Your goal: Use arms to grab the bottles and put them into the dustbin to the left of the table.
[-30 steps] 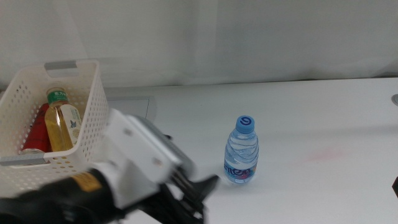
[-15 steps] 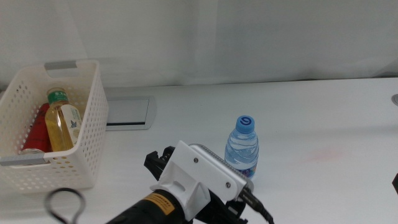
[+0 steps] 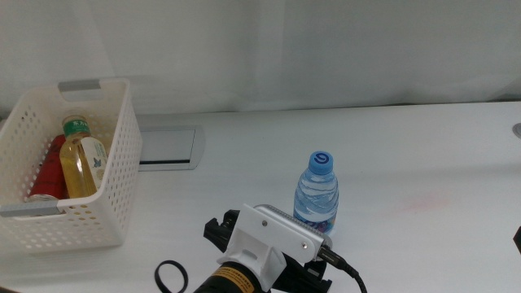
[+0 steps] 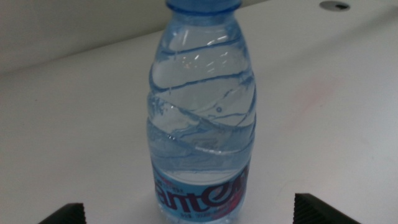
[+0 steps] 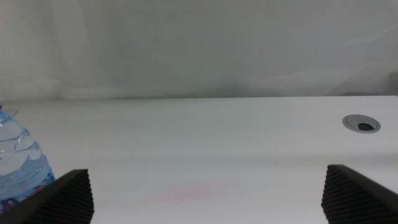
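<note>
A clear water bottle (image 3: 316, 196) with a blue cap stands upright on the white table (image 3: 407, 155). My left arm (image 3: 273, 252) comes in from the bottom edge, just in front of the bottle. In the left wrist view my left gripper (image 4: 189, 213) is open, its jaws on either side of the bottle (image 4: 201, 112) near its base. The white dustbin (image 3: 122, 146) at the left holds a yellow-drink bottle (image 3: 80, 163) and a red can (image 3: 50, 171). My right gripper (image 5: 211, 199) is open and empty, waiting at the right edge (image 3: 518, 238).
A grey inset panel (image 3: 167, 146) lies beside the dustbin. A round cable hole (image 5: 361, 123) sits in the table at the far right. The water bottle shows at the edge of the right wrist view (image 5: 18, 168). A faint pink smear (image 3: 423, 201) marks the table.
My left arm has swung from beside the dustbin to the right and is moving in on the water bottle. The bottle and the right arm have not moved.
</note>
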Controlling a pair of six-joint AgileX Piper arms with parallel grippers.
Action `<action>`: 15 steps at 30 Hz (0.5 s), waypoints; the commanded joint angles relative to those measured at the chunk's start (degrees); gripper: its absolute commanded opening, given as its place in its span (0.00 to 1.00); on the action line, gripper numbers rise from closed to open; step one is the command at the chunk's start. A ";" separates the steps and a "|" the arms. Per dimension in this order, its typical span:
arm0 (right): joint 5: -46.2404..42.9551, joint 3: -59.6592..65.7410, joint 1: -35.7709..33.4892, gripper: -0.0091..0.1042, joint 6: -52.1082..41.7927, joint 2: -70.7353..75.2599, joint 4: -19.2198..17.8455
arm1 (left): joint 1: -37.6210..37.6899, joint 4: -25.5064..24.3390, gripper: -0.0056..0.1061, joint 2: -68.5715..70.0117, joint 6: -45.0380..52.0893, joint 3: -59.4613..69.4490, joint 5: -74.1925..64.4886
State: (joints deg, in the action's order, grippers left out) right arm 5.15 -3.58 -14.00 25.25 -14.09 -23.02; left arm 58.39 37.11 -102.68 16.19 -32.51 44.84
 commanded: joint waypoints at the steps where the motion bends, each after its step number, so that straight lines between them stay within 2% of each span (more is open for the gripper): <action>1: -0.39 0.29 0.27 0.99 -0.18 0.22 -0.80 | 0.39 -2.73 0.82 -1.39 -3.93 -0.29 3.01; 8: -0.39 0.29 0.27 0.99 -0.18 0.22 -0.80 | -3.21 -3.03 0.82 -4.21 -3.82 -5.17 1.56; 15: -0.49 0.29 0.27 0.99 -0.18 0.22 -0.80 | -5.96 -8.24 0.82 -5.19 -3.95 -8.78 -2.63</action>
State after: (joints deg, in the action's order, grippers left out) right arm 5.15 -3.58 -14.00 25.50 -14.09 -23.16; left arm 52.68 30.64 -107.31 12.87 -40.60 43.16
